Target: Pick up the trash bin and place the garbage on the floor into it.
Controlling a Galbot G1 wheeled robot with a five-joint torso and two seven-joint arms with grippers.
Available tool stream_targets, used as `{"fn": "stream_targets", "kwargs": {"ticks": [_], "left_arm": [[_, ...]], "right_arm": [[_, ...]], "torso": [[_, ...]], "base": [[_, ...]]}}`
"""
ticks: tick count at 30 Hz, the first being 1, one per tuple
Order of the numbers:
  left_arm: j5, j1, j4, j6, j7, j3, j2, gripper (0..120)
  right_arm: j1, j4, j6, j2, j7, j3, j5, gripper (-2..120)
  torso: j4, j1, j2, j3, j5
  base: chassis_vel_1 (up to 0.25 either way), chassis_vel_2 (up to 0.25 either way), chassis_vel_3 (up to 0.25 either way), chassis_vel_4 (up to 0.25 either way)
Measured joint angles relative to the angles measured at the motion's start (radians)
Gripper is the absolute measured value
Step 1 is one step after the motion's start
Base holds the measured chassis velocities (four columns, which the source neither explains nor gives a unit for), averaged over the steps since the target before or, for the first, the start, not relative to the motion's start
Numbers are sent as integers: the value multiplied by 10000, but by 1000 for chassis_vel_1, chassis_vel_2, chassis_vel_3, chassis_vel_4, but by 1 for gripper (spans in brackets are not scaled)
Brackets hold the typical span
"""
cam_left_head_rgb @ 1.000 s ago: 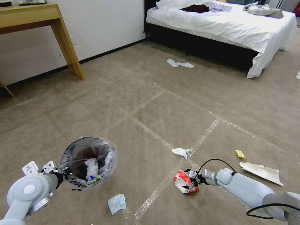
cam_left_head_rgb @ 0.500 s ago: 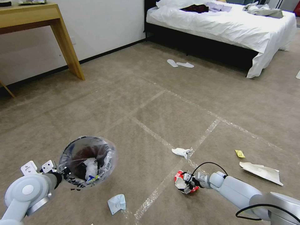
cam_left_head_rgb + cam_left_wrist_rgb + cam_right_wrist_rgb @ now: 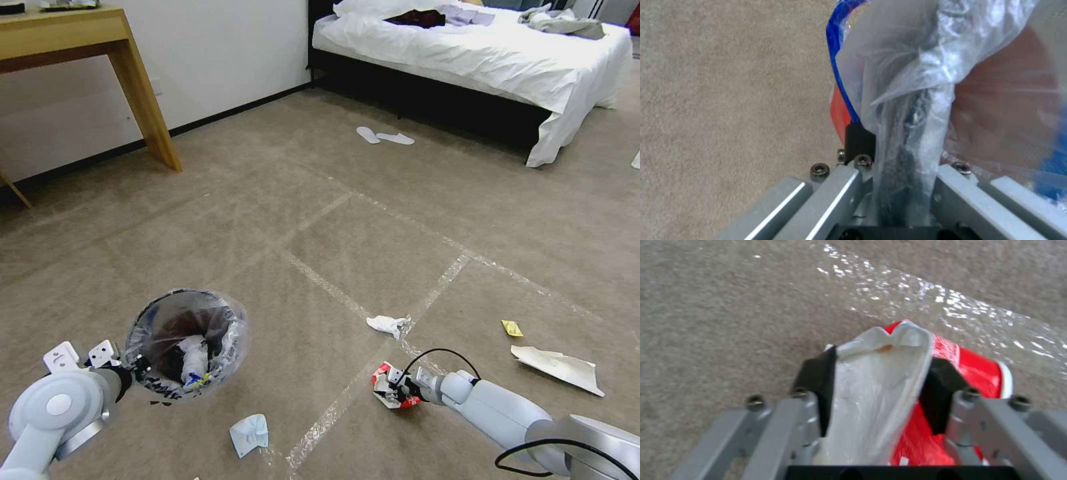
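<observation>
Near left: pale blue crumpled cup [image 3: 249, 434] lying on carpet [image 3: 333, 227] | left gripper [image 3: 141, 369] clamped on rim of trash bin [image 3: 187, 343], bin held up, tissue inside | right gripper [image 3: 880, 391] low at floor, jaws closing on red-and-white packet [image 3: 390, 390] beside tape line [image 3: 333, 413] | farther: white tissue [image 3: 388, 325], paper scrap [image 3: 559, 367] | far: slippers [image 3: 385, 137], bed [image 3: 480, 53]

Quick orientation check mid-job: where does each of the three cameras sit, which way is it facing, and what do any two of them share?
Head view: high on the robot, facing forward and down over the floor; both arms show, left gripper on the trash bin, right gripper on the red-and-white packet.
Left wrist view: behind the fingers, facing the bin's bag-covered rim.
Right wrist view: behind the fingers, facing down at the packet.
Shared: the packet, in head and right wrist views.
</observation>
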Motion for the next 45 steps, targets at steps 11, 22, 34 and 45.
{"fn": "stream_targets", "kwargs": {"ticks": [11, 22, 34, 45], "left_arm": [[-22, -35, 14, -21, 2, 17, 119, 0], [-29, -37, 9, -23, 15, 29, 148, 0], [-158, -141, -44, -23, -4, 130, 264, 0], [-184, -380, 401, -9, 65, 289, 343, 0]], "right_arm": [[-133, 494, -56, -328, 242, 197, 232, 0], [-402, 982, -14, -579, 324, 896, 367, 0], [-165, 4623, 1612, -1419, 838, 4526, 476, 0], [249, 9975, 1547, -1902, 2049, 6453, 2153, 0]], "torso": [[1, 0, 0, 0, 0], [-3, 0, 0, 0, 0], [-1, 0, -1, 1, -2], [0, 0, 0, 0, -2]], "base": [[0, 0, 0, 0], [0, 0, 0, 0], [0, 0, 0, 0], [0, 0, 0, 0]]}}
